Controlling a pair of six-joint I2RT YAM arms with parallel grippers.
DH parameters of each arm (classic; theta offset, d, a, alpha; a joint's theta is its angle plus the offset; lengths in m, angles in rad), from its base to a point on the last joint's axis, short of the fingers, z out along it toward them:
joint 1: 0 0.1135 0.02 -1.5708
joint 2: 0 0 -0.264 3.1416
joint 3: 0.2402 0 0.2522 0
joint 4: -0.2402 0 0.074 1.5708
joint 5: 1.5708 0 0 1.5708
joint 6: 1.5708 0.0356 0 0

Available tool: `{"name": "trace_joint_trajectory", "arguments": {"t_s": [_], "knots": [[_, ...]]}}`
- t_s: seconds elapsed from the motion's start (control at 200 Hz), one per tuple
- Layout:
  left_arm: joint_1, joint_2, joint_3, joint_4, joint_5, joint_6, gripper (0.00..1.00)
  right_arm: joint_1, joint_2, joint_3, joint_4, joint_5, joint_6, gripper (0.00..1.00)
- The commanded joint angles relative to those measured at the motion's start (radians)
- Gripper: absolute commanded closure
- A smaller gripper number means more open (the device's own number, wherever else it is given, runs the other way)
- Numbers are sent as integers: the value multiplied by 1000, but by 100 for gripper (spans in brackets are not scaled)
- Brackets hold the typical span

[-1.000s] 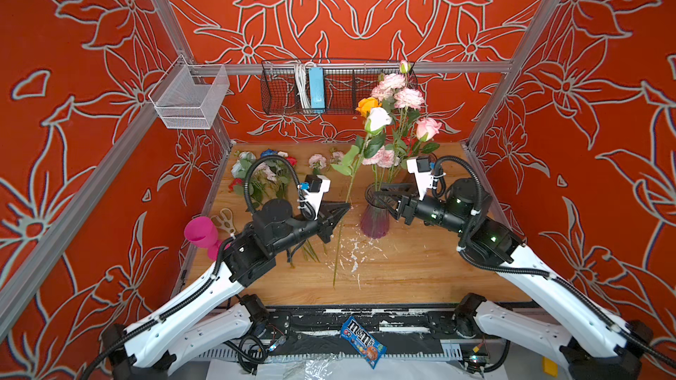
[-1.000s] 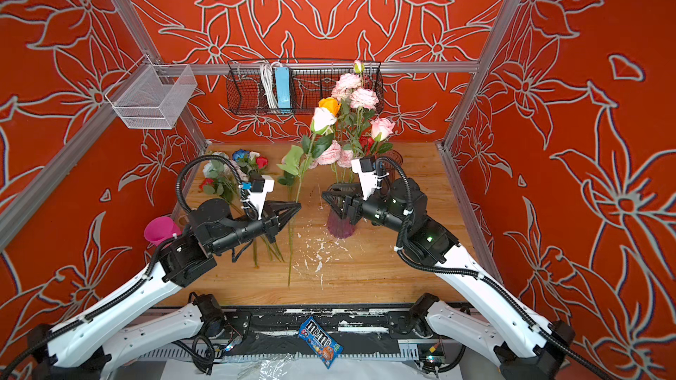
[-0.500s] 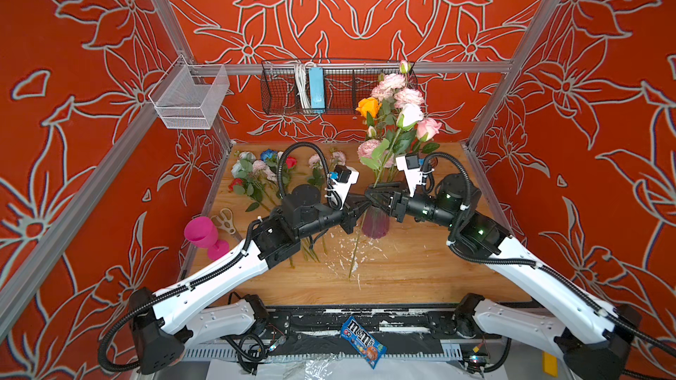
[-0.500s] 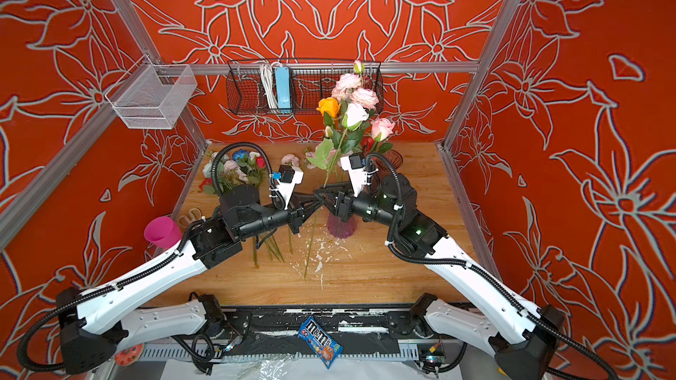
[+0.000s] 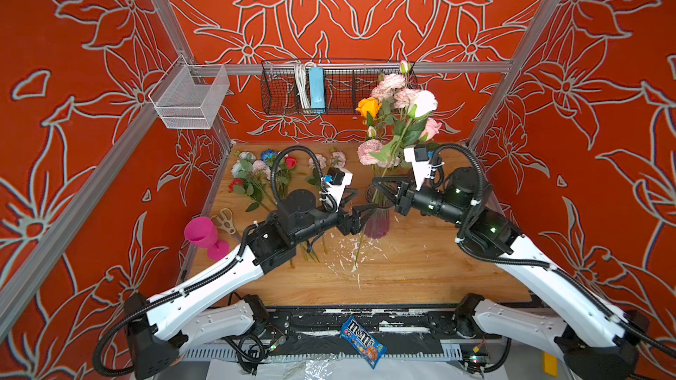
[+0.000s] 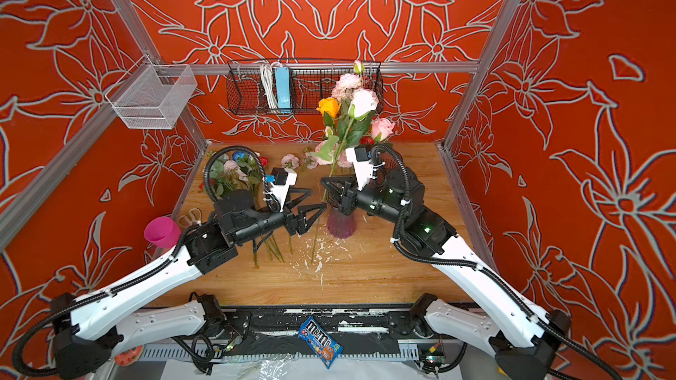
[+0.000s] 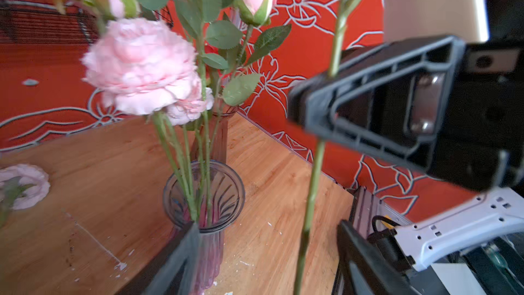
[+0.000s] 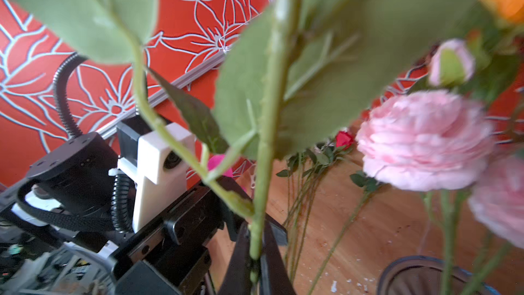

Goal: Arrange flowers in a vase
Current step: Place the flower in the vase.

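Right wrist view: our right claw (image 8: 256, 252) pinches the rose stem (image 8: 269, 137), almost straight up, vase (image 7: 212, 248) just beside; our left claw (image 7: 269, 224) is spread wide around it.

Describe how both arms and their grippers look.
Left arm and right arm: white shells, black joints, looping black corrugated cables, white wrist camera mounts. Left gripper and right gripper: black ribbed triangular fingers. Green lights glow on the right arm's joints.
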Motion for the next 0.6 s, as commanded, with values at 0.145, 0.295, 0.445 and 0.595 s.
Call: {"name": "trace_joint_trajectory", "arguments": {"t_s": [0.145, 0.295, 0.445, 0.595], "knots": [[-3, -270, -160, -14, -256, -41, 15, 2, -27, 220, -115, 354, -262, 100], [-3, -341, -185, -66, -300, -49, 14, 2, 37, 284, -87, 496, -381, 100], [-2, -363, -204, -69, -298, -57, 14, -1, 99, 298, -32, 550, -446, 100], [-3, -364, -208, -72, -300, -57, 14, -5, 154, 298, -42, 557, -452, 100]]}}
